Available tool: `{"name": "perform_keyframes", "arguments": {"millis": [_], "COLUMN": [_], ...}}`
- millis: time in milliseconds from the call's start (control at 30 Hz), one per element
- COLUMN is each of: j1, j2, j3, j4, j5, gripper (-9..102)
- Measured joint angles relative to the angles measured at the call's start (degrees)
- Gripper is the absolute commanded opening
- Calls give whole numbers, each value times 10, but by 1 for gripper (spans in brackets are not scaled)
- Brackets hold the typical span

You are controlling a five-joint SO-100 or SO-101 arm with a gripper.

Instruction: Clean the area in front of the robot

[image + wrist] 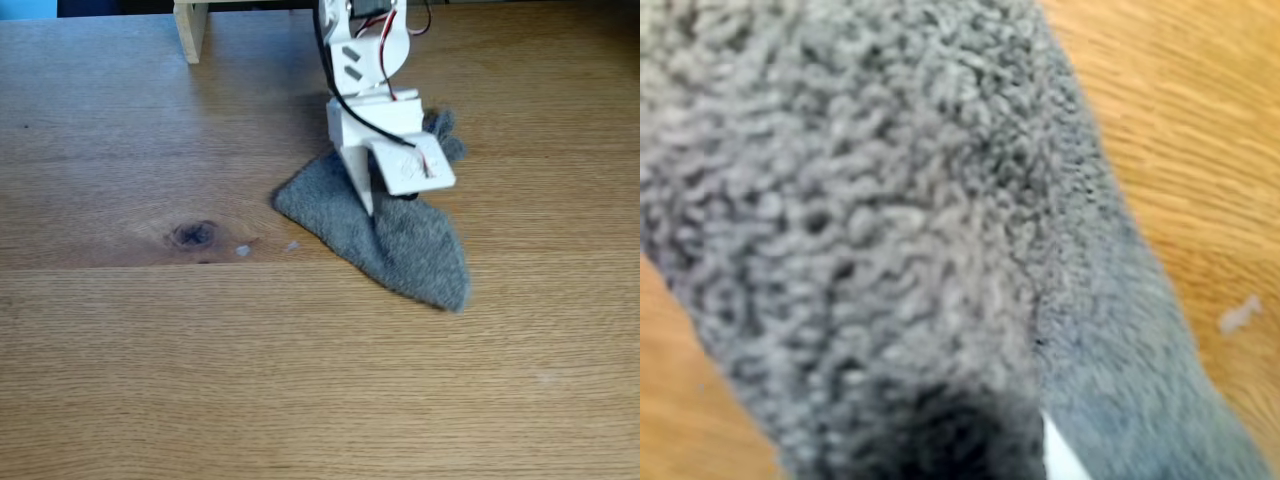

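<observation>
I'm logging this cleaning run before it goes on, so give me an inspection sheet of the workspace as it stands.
Surface: light-brown wood-grain tabletop with a dark knot.
Job's things: grey cloth lies spread on the table under the white arm; close up, the wrist view shows its looped pile.
Clutter: small whitish specks right of the knot in the fixed view; one more fleck beside the cloth in the wrist view.
Grippers: gripper points down onto the cloth; open or shut cannot be told.
Cables: red and black wires run down the arm.
Surroundings: pale wooden post at the far edge.
</observation>
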Motion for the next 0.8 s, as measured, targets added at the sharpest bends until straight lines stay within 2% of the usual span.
{"name": "perform_keyframes", "arguments": {"millis": [333,633,800], "j1": [39,102,179], "j2": [-127,-215,-224], "j3": [-85,-192,-223], "j4": [-143,-162,-127], "j5": [-2,-62,-84], "gripper": [0,0,0]}}
